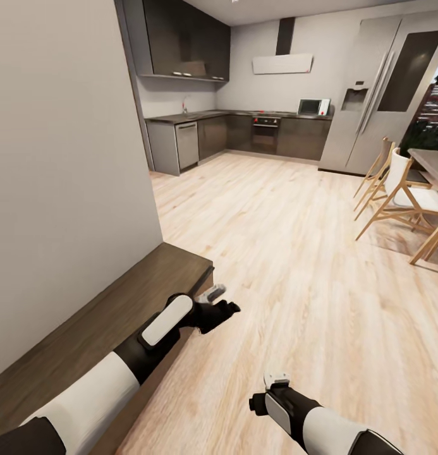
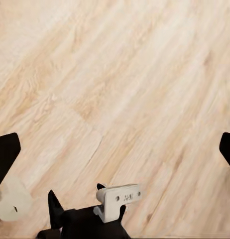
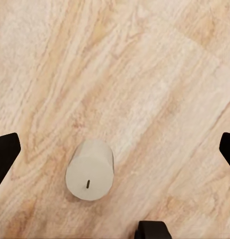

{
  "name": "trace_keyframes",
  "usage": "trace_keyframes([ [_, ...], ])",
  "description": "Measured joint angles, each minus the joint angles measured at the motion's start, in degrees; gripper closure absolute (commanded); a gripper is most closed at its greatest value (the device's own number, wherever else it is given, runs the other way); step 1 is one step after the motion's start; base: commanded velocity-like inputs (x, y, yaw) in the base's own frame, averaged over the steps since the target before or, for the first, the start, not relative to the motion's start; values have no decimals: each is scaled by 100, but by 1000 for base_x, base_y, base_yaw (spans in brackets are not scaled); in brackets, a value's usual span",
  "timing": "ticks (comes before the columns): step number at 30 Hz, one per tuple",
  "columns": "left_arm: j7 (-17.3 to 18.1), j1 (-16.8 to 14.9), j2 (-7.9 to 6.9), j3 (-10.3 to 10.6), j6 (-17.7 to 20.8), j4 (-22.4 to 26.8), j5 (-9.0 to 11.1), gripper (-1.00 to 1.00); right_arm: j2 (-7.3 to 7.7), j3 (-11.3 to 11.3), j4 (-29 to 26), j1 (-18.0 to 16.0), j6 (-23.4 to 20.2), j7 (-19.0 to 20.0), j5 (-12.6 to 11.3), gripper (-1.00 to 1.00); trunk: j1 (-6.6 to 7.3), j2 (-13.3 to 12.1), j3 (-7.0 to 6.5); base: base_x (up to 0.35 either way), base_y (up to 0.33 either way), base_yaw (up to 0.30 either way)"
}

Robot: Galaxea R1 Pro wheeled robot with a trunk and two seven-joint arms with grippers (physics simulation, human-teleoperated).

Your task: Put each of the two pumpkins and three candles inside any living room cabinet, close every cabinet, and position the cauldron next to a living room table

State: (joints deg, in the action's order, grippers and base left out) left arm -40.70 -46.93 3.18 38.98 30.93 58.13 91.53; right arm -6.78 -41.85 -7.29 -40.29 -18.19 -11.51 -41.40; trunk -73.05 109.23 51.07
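- The left pincer hangs off the end of the cabinet, jaws wide and empty, pointing down at the floor.
- The right pincer hovers wide open over a candle standing upright on the floor, ready for a grasp from above.

This is a home, open-plan. A light wood plank floor runs to a grey kitchen: dark cupboards, a built-in oven, a microwave on the counter right of the oven, and a tall steel fridge further right. Wooden dining chairs stand near the fridge.
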Motion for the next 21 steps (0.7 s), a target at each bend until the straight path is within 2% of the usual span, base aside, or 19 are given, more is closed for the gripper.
trace_keyframes([
  [1,196,0,-9,4,-1,52,131,-100,-3,0,0,1,0,0,0,-100,-22,40,18,0,0,0],
  [2,574,0,-20,14,-2,106,353,-100,-17,-2,0,32,0,0,-2,-100,-44,80,36,0,0,0],
  [4,905,0,-23,23,5,133,470,-100,-60,-8,0,111,3,0,3,-100,-88,160,72,0,0,0],
  [6,1168,0,-15,33,12,154,526,-100,-95,-108,0,185,93,0,6,-100,-132,241,108,0,0,0],
  [9,1279,0,-5,39,17,295,550,-100,-108,-369,3,254,558,-6,-4,-100,-198,361,162,0,0,0],
  [11,1315,23,-7,77,16,701,659,-100,-121,-681,9,399,1081,-9,-19,-100,-241,441,198,0,0,0],
  [14,1318,27,-8,217,18,824,692,-100,-122,-709,9,416,1119,-9,-18,-100,-308,562,251,0,0,0],
  [15,1319,27,7,393,16,1015,719,-100,-126,-718,9,425,1141,-14,-18,-100,-329,602,269,0,0,0],
  [18,1323,29,9,412,17,1079,734,-100,-128,-719,15,426,1149,-17,-18,-100,-395,722,323,0,0,0],
  [21,1326,28,14,416,12,1097,833,-100,-130,-719,23,426,1148,-17,-23,-100,-461,842,377,0,0,0],
])
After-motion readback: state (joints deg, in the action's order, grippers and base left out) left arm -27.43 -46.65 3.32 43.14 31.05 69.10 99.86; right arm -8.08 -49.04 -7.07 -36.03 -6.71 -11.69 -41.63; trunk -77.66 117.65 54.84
